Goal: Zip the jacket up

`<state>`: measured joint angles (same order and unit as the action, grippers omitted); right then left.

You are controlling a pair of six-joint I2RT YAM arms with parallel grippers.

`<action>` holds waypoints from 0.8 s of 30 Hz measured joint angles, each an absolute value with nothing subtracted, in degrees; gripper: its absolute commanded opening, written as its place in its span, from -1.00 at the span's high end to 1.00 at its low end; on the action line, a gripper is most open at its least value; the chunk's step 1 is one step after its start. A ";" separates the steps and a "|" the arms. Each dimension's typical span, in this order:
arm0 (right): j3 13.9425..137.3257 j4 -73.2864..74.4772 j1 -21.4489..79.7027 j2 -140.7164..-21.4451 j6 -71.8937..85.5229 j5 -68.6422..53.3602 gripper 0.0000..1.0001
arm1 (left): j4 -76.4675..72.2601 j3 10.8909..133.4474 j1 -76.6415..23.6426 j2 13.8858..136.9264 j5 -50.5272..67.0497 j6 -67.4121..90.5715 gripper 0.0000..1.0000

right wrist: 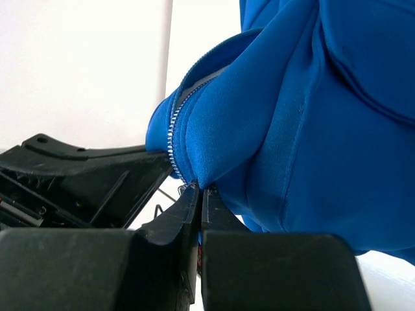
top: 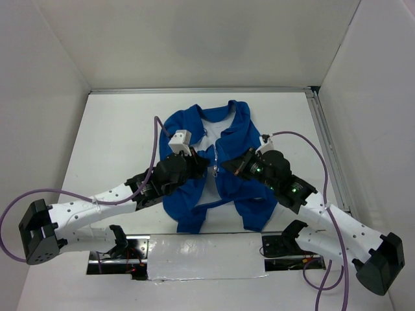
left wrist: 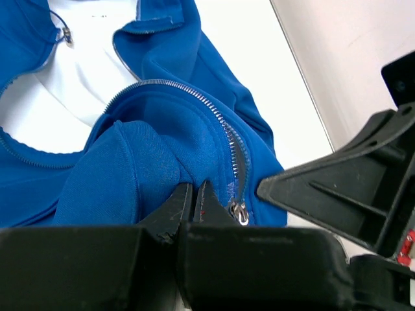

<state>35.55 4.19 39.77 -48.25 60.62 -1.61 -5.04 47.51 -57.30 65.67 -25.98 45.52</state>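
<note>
The jacket [top: 238,133] lies unzipped on the table [top: 123,129]; the left gripper [left wrist: 194,199] is closed, pinching its fabric beside the zipper [left wrist: 224,126]; the right gripper [right wrist: 200,193] is closed, pinching the right front edge.

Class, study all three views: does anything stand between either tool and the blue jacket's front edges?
Nothing visible does. The left tool and right tool each pinch the royal-blue soft fabric jacket right beside its silver zipper teeth.

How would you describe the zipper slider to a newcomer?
In the left wrist view, find the blue jacket and follow its curved silver teeth down the right. The slider is the shiny metal tab at their lower end, right of the left end effector.
</note>
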 measured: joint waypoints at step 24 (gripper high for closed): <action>35.20 5.72 40.03 -47.77 63.40 1.85 1.00 | -5.52 48.01 -57.32 65.25 -27.44 45.69 1.00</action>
<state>35.20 5.72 40.03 -47.77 63.40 1.85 -5.52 48.01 -57.32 65.25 -27.44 45.69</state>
